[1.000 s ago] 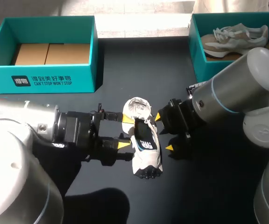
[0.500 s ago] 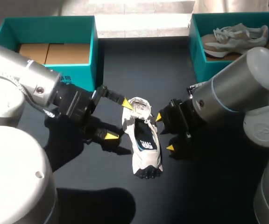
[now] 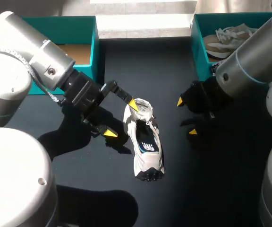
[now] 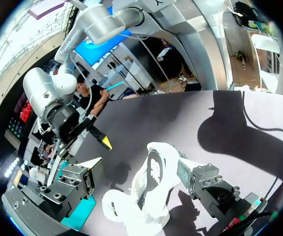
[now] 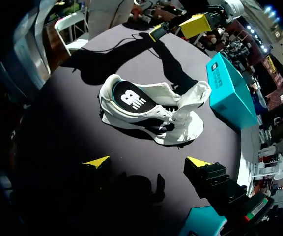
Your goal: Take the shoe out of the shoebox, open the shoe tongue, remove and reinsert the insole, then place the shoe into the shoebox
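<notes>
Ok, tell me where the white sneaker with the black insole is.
In the head view the white sneaker with the black insole lies mid-table on the dark table, between the left gripper and the right gripper.

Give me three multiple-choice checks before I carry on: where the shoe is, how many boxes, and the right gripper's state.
1. The white shoe lies: A in a box; B on the table, between left gripper and right gripper; C lifted in a gripper.
2. Teal shoeboxes on the table: A one; B three; C two.
3. The right gripper is: A open, clear of the shoe; B shut on the shoe; C shut on an insole.
Answers: 1 B, it rests on the dark tabletop; 2 C, left box and right box; 3 A, its yellow tips stand apart, short of the shoe.
</notes>
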`<state>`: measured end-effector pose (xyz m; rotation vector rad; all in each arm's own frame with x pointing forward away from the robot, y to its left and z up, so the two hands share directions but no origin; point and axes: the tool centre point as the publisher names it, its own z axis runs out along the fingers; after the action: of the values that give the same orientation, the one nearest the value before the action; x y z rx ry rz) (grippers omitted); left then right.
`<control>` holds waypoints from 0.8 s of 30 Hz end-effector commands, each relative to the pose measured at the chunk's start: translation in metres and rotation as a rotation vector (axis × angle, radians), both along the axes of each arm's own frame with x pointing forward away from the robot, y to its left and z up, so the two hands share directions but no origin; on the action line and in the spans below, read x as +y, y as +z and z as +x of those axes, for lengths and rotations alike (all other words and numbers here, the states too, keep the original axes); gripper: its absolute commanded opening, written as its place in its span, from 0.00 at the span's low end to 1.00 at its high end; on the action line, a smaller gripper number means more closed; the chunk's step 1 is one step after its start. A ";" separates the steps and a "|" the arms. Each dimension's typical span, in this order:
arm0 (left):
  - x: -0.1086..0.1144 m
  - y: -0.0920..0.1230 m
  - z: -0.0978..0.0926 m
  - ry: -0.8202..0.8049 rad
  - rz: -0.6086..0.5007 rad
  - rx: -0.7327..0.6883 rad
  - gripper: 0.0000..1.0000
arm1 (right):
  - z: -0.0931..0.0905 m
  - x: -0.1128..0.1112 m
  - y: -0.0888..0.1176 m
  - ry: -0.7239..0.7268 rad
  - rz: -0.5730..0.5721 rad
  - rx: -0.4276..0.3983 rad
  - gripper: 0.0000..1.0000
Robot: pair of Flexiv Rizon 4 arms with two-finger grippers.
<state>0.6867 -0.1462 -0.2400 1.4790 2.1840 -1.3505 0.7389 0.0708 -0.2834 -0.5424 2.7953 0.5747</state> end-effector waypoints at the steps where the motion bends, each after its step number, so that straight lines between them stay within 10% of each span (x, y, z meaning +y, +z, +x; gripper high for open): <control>1: -0.001 0.001 0.001 -0.007 0.012 0.001 1.00 | -0.007 -0.029 0.061 0.005 0.016 0.018 1.00; 10: -0.003 -0.010 0.004 -0.087 0.119 0.008 1.00 | -0.006 -0.031 0.075 -0.002 0.017 0.030 1.00; 11: -0.003 -0.010 0.004 -0.090 0.147 0.001 0.92 | -0.006 -0.031 0.075 -0.002 0.017 0.030 1.00; 12: -0.004 -0.010 0.006 -0.096 0.153 0.008 0.55 | -0.006 -0.031 0.075 -0.002 0.017 0.030 1.00; 15: -0.006 -0.007 0.008 -0.116 0.195 0.022 0.00 | -0.006 -0.031 0.075 -0.002 0.017 0.030 1.00; 24: -0.010 -0.004 0.006 -0.172 0.336 0.044 0.00 | -0.006 -0.031 0.075 -0.002 0.017 0.030 1.00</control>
<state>0.6900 -0.1495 -0.2455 1.7055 2.3815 -1.1878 0.7337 0.0389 -0.2067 -0.5334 2.8168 0.6135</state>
